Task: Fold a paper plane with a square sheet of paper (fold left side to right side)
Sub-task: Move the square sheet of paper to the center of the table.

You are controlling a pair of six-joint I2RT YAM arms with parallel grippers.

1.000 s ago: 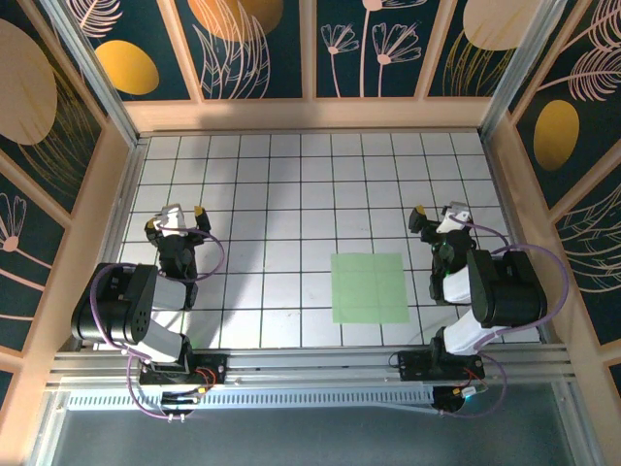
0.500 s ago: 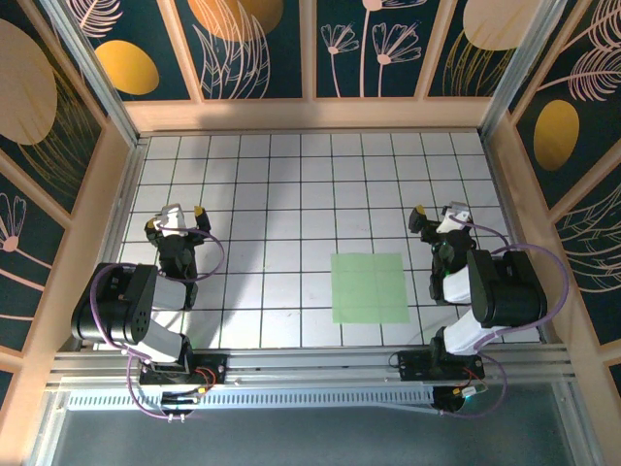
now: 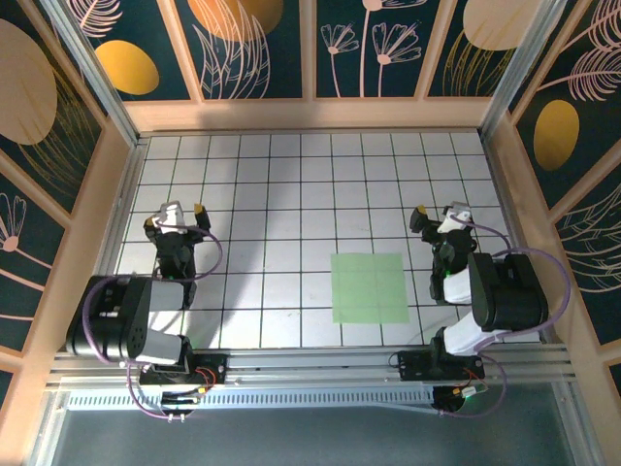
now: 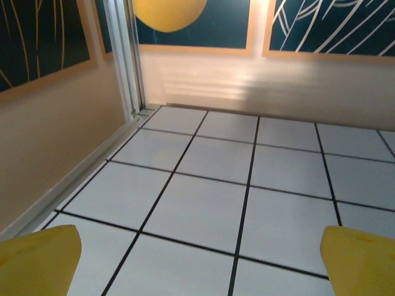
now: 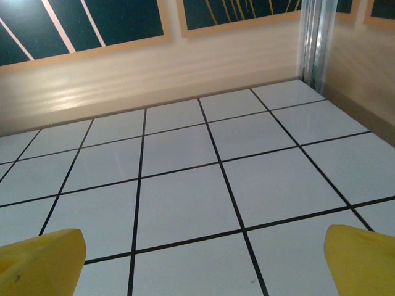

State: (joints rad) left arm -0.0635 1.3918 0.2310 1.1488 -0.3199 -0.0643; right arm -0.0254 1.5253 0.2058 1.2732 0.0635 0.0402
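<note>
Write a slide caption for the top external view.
The square sheet of paper lies flat and unfolded, nearer the open right gripper than the open left gripper.

Top view overhead, wrist views low over tiles [image 4: 203,209], facing back wall [image 5: 154,68]

1. Plain pale green: the square sheet of paper [image 3: 370,287].
2. White tiles with black grid lines: the worktop [image 3: 291,184].
3. Dark blue panels, orange discs, pale leaf outlines, light wood framing: the walls [image 3: 262,49].
4. Yellow tips: the left pincer [image 3: 176,217] and the right pincer [image 3: 442,216].
</note>
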